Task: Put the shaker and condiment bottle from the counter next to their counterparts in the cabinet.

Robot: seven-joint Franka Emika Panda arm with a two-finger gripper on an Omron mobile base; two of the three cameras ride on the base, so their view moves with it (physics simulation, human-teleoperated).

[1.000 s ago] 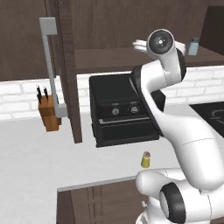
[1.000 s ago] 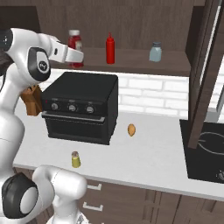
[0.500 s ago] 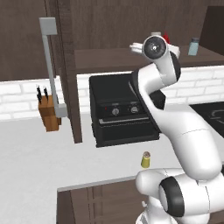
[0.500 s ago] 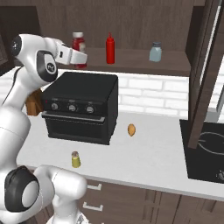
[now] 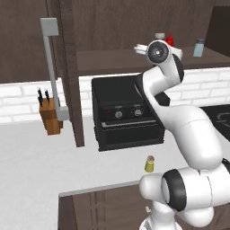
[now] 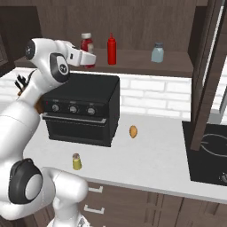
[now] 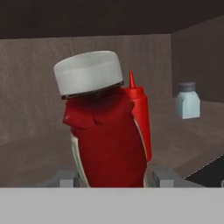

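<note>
The two-finger gripper (image 7: 113,177) is clamped on the squat red condiment bottle with a white-grey cap (image 7: 103,127), holding it at the dark wood cabinet's shelf board (image 6: 142,62). The bottle leans slightly off upright. The slim all-red squeeze bottle with a pointed nozzle (image 7: 140,118) stands just beyond it, slightly to the right in the hand view, so the set-down spot probably lies close ahead.

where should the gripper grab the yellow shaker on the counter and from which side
Grip the yellow shaker around its straight cylindrical body, below the rounded greyish-brown top, most likely coming down from above or in from the counter's front edge. It stands upright and alone in front of the black oven, so its front and sides look free, while the oven crowds the back.
</note>
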